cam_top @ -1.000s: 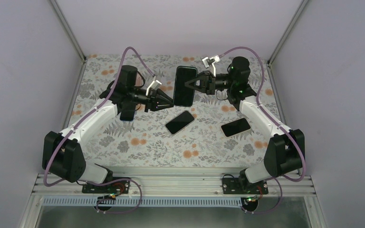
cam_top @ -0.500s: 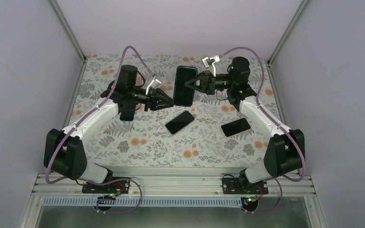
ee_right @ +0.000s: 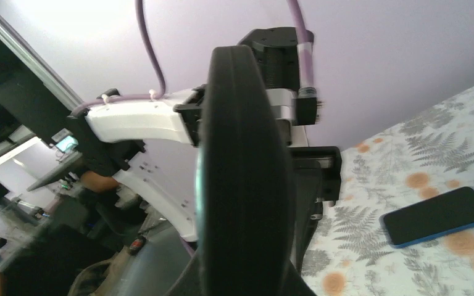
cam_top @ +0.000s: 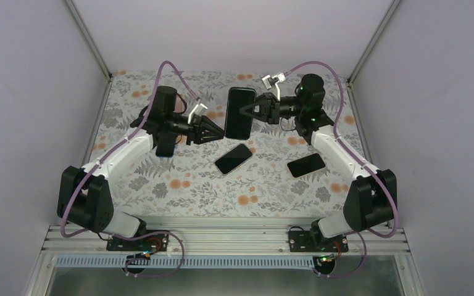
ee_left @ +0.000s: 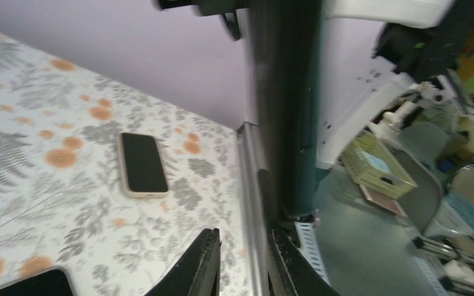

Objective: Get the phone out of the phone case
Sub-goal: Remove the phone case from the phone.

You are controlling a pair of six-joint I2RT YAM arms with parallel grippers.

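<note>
Right gripper (cam_top: 247, 111) clamps the phone (cam_top: 238, 114) — dark case (ee_right: 247, 154) on — upright in mid-air. Left gripper (cam_top: 213, 130), jaws narrowly parted and empty, sits just beside its lower edge (not touching, it seems). Peeling step underway; next, hook the case rim and pry.

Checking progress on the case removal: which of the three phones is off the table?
The upright phone held in the right pincer; the centre phone and the right-hand phone lie flat on the floral table.
</note>
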